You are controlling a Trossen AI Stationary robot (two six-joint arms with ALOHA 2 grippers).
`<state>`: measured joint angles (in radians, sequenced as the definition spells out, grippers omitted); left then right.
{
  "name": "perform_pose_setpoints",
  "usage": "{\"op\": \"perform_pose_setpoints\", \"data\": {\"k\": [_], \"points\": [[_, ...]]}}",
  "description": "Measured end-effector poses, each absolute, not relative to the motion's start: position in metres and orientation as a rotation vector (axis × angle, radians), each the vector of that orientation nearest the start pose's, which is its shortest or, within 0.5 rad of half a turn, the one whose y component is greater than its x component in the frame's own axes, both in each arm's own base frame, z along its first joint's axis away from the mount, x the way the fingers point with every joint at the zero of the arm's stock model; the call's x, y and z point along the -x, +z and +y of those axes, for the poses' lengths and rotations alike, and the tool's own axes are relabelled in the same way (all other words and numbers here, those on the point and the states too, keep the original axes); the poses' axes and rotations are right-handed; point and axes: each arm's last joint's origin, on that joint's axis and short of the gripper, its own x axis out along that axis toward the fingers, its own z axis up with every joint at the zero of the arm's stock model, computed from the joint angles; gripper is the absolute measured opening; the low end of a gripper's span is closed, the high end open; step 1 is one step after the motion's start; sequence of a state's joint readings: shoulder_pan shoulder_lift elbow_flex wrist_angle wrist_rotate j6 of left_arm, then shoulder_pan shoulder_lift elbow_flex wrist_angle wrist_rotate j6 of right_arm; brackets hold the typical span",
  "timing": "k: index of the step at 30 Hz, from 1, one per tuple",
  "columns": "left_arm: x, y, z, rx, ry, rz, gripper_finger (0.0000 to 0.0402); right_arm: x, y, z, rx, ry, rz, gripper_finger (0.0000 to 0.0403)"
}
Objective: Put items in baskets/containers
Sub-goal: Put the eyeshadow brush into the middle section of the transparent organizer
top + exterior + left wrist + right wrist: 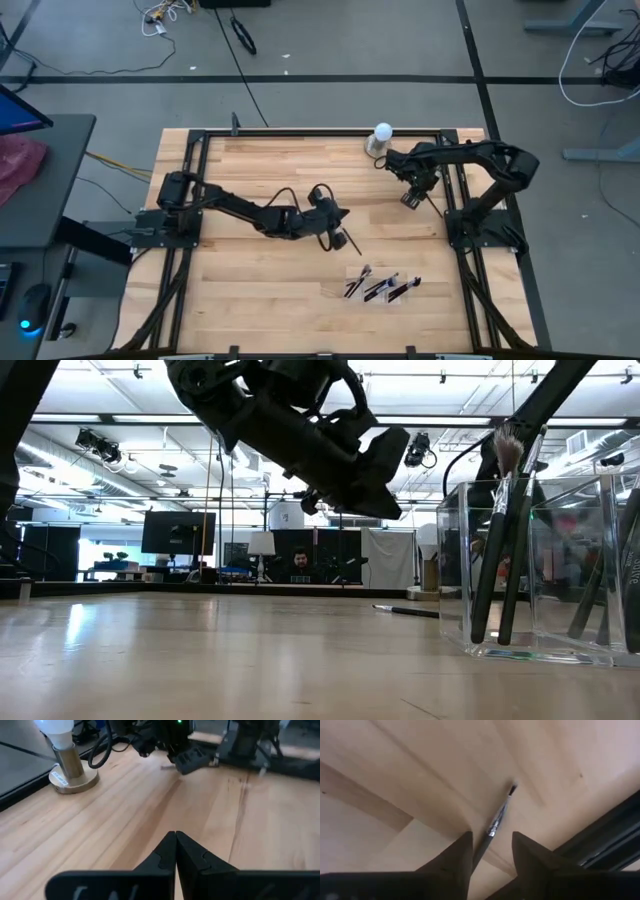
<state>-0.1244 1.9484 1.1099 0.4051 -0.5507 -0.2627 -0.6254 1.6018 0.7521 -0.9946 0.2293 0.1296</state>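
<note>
The clear tray [335,292] sits near the table's front edge and holds several brushes [383,287]. In the low view they lean inside its walls [455,560], bristles up [507,450]. My right gripper [410,197] points steeply down at the far right, open. A slim brush [496,822] lies on the table between its fingers, which stand either side of the handle without touching it. My left gripper [175,836] is shut and empty above the table's middle. Another brush [348,243] lies on the wood just below it.
A white bulb on a round grey base [381,135] stands at the far edge, close to my right arm. The dark table frame [605,840] runs right beside the brush under my right gripper. Bare wood lies across the table's left half.
</note>
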Motion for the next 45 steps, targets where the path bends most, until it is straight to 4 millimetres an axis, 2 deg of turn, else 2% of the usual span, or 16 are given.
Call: {"op": "perform_pose_setpoints", "data": {"k": [5, 12, 14, 19, 23, 28, 31, 37, 45], "points": [[-0.405, 0.162, -0.037, 0.070, 0.468, 0.430, 0.0009, -0.169, 0.124, -0.130, -0.449, -0.670, 1.836, 0.0102], [-0.398, 0.150, -0.039, 0.043, 0.417, 0.578, 0.0008, -0.172, 0.120, -0.130, -0.453, -0.561, 1.805, 0.0019], [-0.392, 0.142, -0.042, 0.038, 0.400, 0.598, 0.0005, -0.171, 0.119, -0.129, -0.461, -0.560, 1.807, 0.0009], [-0.356, 0.113, -0.046, 0.088, 0.417, 0.663, 0.0004, -0.177, 0.119, -0.121, -0.469, -0.627, 1.793, 0.0014], [-0.311, 0.101, -0.047, 0.170, 0.483, 0.622, 0.0003, -0.188, 0.119, -0.109, -0.434, -0.652, 1.776, 0.0010], [-0.265, 0.104, -0.053, 0.264, 0.509, 0.522, 0.0005, -0.212, 0.128, -0.096, -0.414, -0.645, 1.691, 0.0011], [-0.248, 0.106, -0.060, 0.295, 0.506, 0.467, 0.0008, -0.235, 0.137, -0.088, -0.459, -0.554, 1.566, 0.0011], [-0.237, 0.109, -0.078, 0.284, 0.505, 0.404, 0.0004, -0.267, 0.140, -0.075, -0.472, -0.419, 1.340, 0.0011], [-0.234, 0.110, -0.085, 0.277, 0.484, 0.396, 0.0009, -0.275, 0.136, -0.072, -0.456, -0.432, 1.289, 0.0011]]}}
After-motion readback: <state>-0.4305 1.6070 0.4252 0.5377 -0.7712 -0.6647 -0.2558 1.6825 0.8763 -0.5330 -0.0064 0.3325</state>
